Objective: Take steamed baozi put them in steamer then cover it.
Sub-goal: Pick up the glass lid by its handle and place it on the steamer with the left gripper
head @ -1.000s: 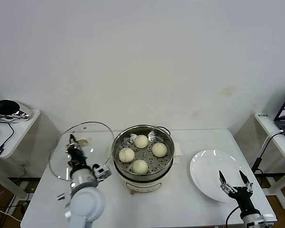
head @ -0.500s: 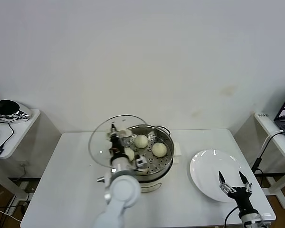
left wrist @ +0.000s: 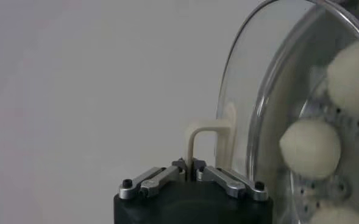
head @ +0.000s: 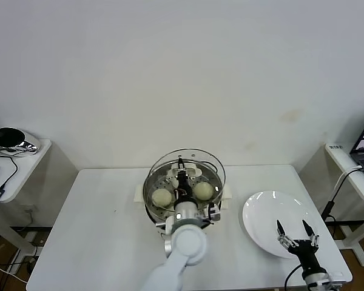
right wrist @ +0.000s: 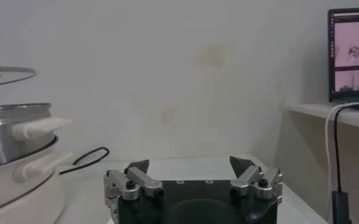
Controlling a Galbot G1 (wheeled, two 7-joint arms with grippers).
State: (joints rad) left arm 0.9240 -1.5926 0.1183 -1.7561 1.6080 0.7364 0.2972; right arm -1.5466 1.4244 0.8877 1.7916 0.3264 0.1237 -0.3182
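Left gripper (left wrist: pixel 191 163) pinches the lid (head: pixel 186 174) by its handle (left wrist: pixel 211 139), hovering over the steamer (head: pixel 155 200) to cover the buns (head: pixel 162 196); right gripper (head: pixel 296 231), jaws spread, idles above the plate (head: pixel 261 212).

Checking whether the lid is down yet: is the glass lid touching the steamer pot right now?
Apart. In the right wrist view the cover floats above the steamer rim with wall showing between them; the left tool holds its handle.

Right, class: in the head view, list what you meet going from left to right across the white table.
Bare table → steamer with the baozi inside and the cover held over it by the left gripper → white plate → right gripper, open.
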